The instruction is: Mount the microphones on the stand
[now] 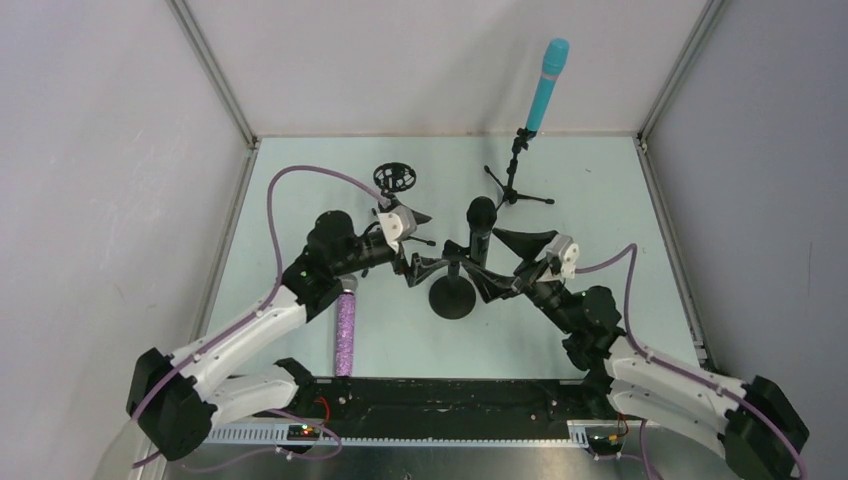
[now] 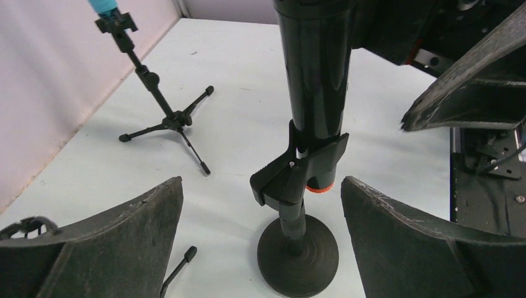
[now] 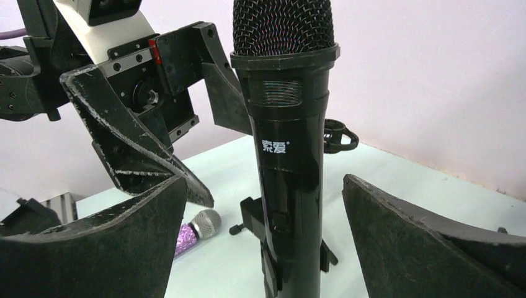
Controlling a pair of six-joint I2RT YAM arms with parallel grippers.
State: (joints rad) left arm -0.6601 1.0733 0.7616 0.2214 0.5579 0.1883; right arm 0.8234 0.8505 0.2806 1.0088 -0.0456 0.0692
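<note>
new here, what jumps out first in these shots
A black microphone stands upright in a round-base stand at table centre, both arms' open jaws flanking it. A cyan microphone tops the tripod stand at the back; a purple glitter microphone lies flat by the left arm.

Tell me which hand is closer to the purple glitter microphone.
Left. The left hand sits between the purple microphone and the black microphone; the right hand is beyond the black one.

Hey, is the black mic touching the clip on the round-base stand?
Touching. The left wrist view shows the black mic seated in the clip, whose prongs wrap around its lower end with no gap.
</note>
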